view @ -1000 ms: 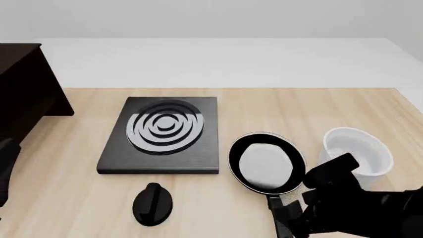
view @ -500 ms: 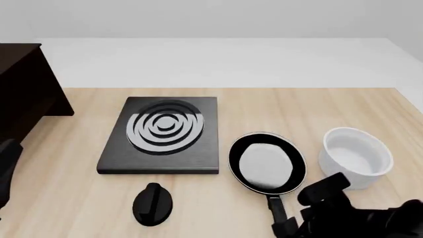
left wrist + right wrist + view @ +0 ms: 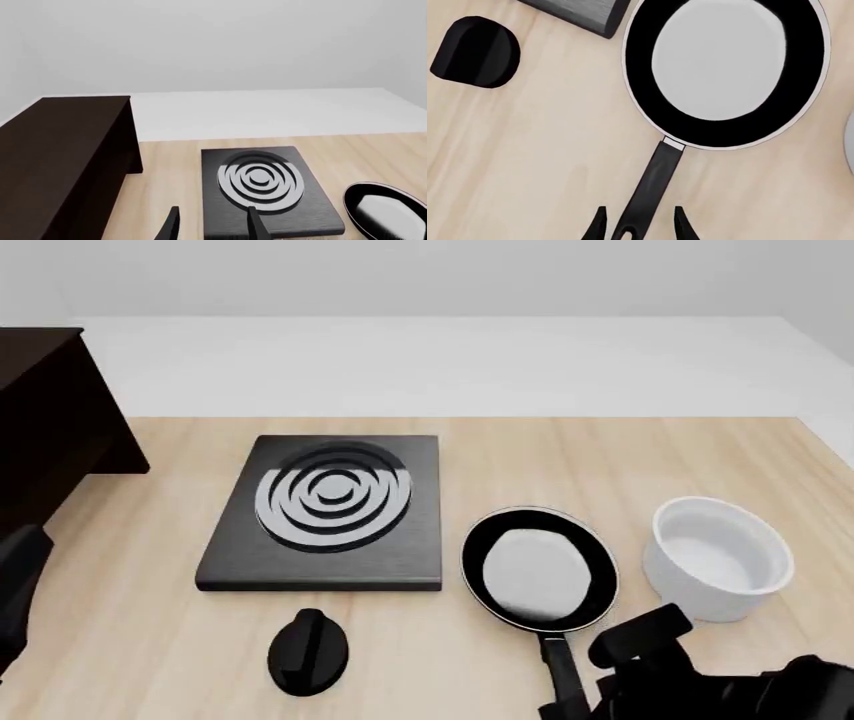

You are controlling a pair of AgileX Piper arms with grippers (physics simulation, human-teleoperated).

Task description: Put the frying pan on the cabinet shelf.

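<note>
Right gripper (image 3: 637, 225) is spread, one finger on each side of the loop end of the frying pan (image 3: 539, 568) handle — not touching it yet as far as we can tell. We read this as the line-up for a handle grasp: the handle points toward the near edge, so it's the easy thing to reach from our side.

Pan sits flat on the table (image 3: 641, 470), just right of the stove plate (image 3: 327, 510) and left of the white bowl (image 3: 718, 558), with a black knob (image 3: 308, 650) near-left of it.

Left gripper (image 3: 211, 227) hangs spread and empty near the stove plate's near edge, on the side of the cabinet shelf (image 3: 63, 135) — possibly waiting for a handover, since the cabinet is far left, well apart from the pan.

Hard to see:
- handle loop is cut off in the right wrist view
- front view hides the right fingers behind the arm
- cabinet mostly out of frame in front view
</note>
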